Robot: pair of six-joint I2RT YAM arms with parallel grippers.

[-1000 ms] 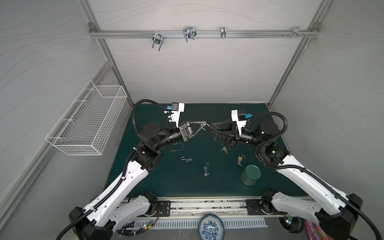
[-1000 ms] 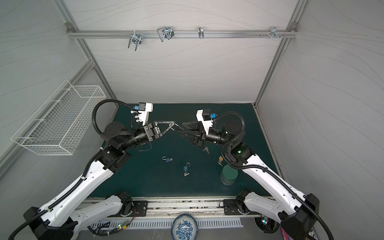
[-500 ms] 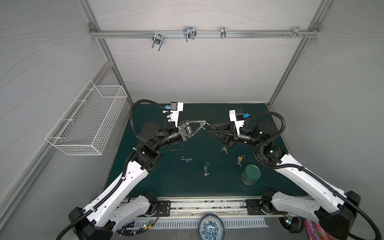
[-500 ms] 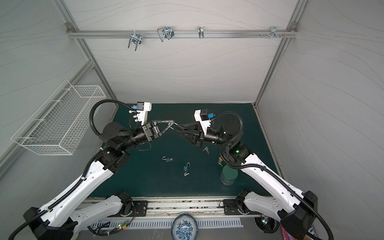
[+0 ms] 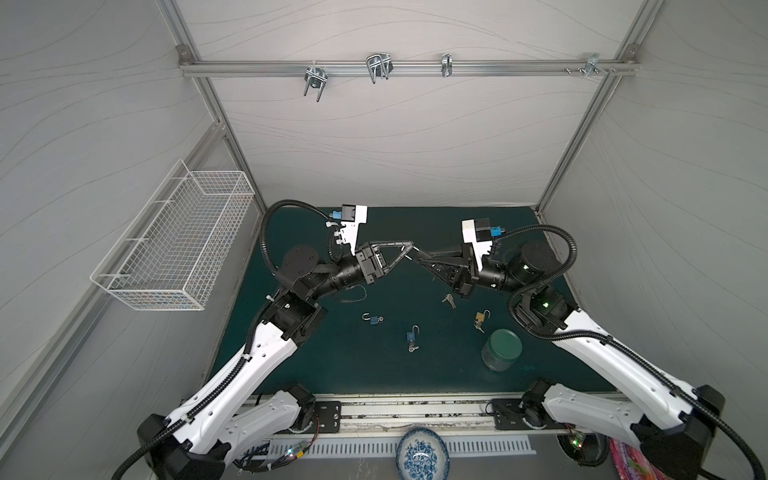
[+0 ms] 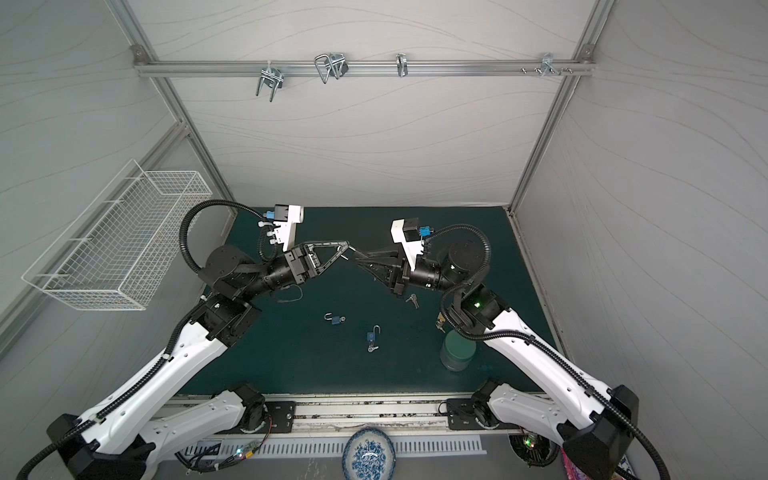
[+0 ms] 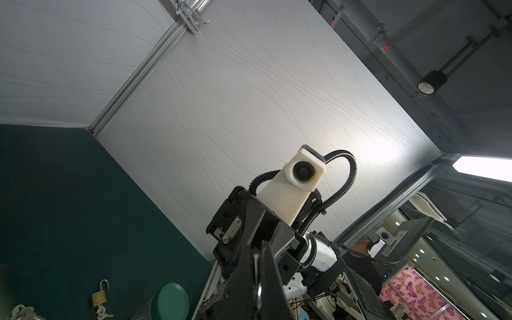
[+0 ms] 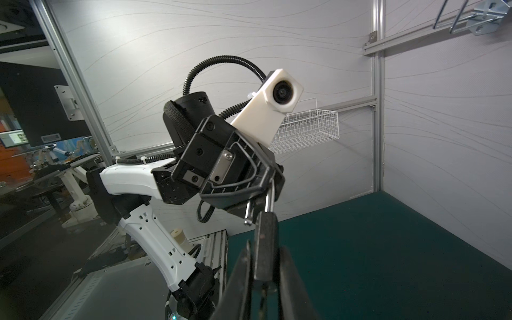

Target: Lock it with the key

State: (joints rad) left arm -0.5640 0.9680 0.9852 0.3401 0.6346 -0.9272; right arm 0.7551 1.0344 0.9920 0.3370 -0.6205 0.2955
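The padlock is held in mid-air between both arms, above the dark green mat, about 12 o'clock from its centre. Its long axis follows the line joining the grippers, roughly 10 to 4 o'clock in both top views: shackle toward 10, black body toward 4. The left gripper has its jaws pressed onto the shackle's bend; the right gripper pinches the body. One shackle leg stands free. A bunch of keys lies on the mat at 5 o'clock of the padlock
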